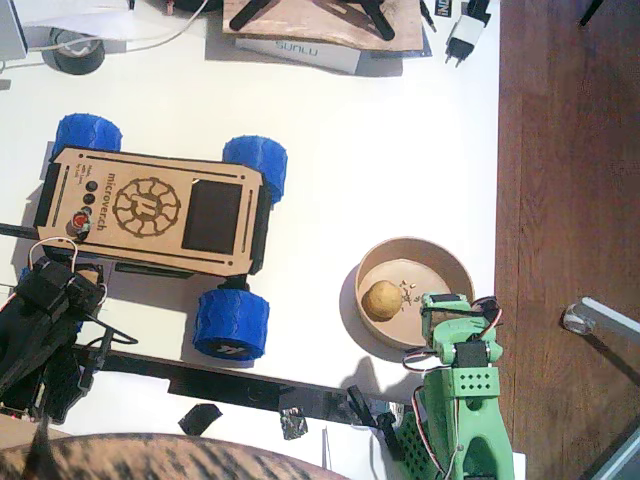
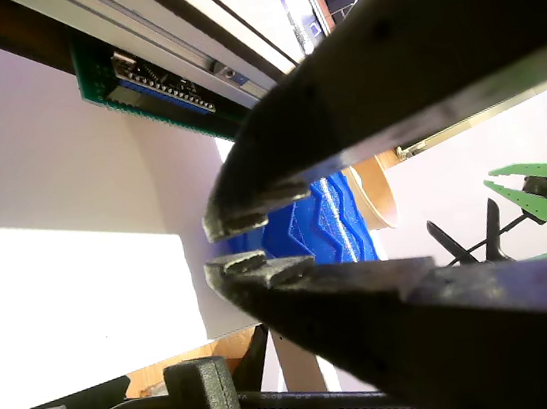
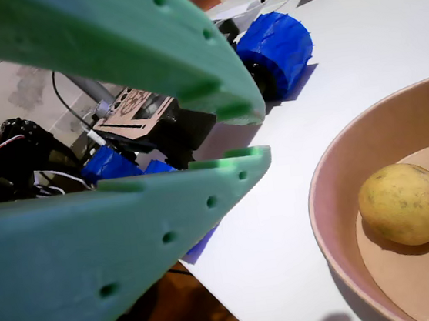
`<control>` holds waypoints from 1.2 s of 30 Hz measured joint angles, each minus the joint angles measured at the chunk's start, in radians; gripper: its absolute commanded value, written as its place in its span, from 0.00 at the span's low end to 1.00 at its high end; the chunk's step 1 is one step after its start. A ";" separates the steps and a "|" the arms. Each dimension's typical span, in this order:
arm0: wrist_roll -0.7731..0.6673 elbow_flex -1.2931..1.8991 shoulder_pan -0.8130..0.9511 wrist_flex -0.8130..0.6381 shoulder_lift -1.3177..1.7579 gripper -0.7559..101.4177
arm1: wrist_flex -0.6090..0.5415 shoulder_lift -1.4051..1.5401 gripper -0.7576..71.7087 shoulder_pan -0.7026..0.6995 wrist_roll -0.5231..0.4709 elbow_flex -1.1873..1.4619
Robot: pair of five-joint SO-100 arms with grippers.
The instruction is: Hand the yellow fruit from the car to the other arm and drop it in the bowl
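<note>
Fruit spot: small round dull-yellow lemon-like fruit (image 1: 381,300) lies inside the shallow round tan bowl (image 1: 450,262), on its floor by the rim nearest the car; touches no gripper. Bowl sits near the white table (image 1: 400,150)'s right edge, w/ the fruit clear of any jaw.

Why there: judging by that, the drop looks done; nothing left on the car deck.

Green arm: bright green perforated 3D-printed arm (image 1: 462,400) stands at the table's front edge, its head just over the bowl's front-right rim, prob. bc that is the release spot.

Right gripper: green jaws (image 3: 237,137) nearly together, thin gap only, nothing between them; empty, beside the bowl, not above the fruit.

Left gripper: black two-finger gripper (image 2: 236,240) at the table's front-left corner, toothed tips almost meeting, holding nothing; low by a blue wheel (image 2: 321,223), idle-looking.

Car: flat light-wood laser-cut car w/ four chunky blue wheels (image 1: 150,205) sits toward the table's left edge, well apart from the bowl; deck shows black panel, gear logo, red button, no fruit.

Fruit look: matte yellow skin, slightly bumpy, faint brown specks, a bit oval (image 3: 405,203); seems firm, rests steady on the flat bowl floor, so unlikely to roll out.

Specks: few small dark bits on the bowl floor beside the fruit; can't tell what.
</note>
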 measured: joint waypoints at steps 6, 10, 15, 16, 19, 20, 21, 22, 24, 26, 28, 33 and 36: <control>0.000 0.000 0.000 0.000 0.000 0.19 | 0.000 0.000 0.01 0.000 0.000 0.003; 0.000 0.000 0.000 0.000 0.000 0.37 | 0.000 0.000 0.01 0.000 0.000 0.003; 0.000 0.000 0.000 0.000 0.000 0.01 | 0.000 0.000 0.01 0.000 0.000 0.003; 0.000 0.000 0.000 0.000 0.000 0.01 | 0.000 0.000 0.01 0.000 0.000 0.003; 0.000 0.000 0.000 0.000 0.000 0.01 | 0.000 0.000 0.01 0.000 0.000 0.003; 0.000 0.000 0.000 0.000 0.000 0.01 | 0.000 0.000 0.01 0.000 0.000 0.003; 0.000 0.000 0.000 0.000 0.000 0.01 | 0.000 0.000 0.01 0.000 0.000 0.003; 0.000 0.000 0.000 0.000 0.000 0.01 | 0.000 0.000 0.01 0.000 0.000 0.003; 0.000 0.000 0.000 0.000 0.000 0.01 | 0.000 0.000 0.01 0.000 0.000 0.003; 0.000 0.000 0.000 0.000 0.000 0.01 | 0.000 0.000 0.01 0.000 0.000 0.003; 0.000 0.000 0.000 0.000 0.000 0.01 | 0.000 0.000 0.01 0.000 0.000 0.003; 0.000 0.000 0.000 0.000 0.000 0.01 | 0.000 0.000 0.01 0.000 0.000 0.003; 0.000 0.000 0.000 0.000 0.000 0.01 | 0.000 0.000 0.01 0.000 0.000 0.003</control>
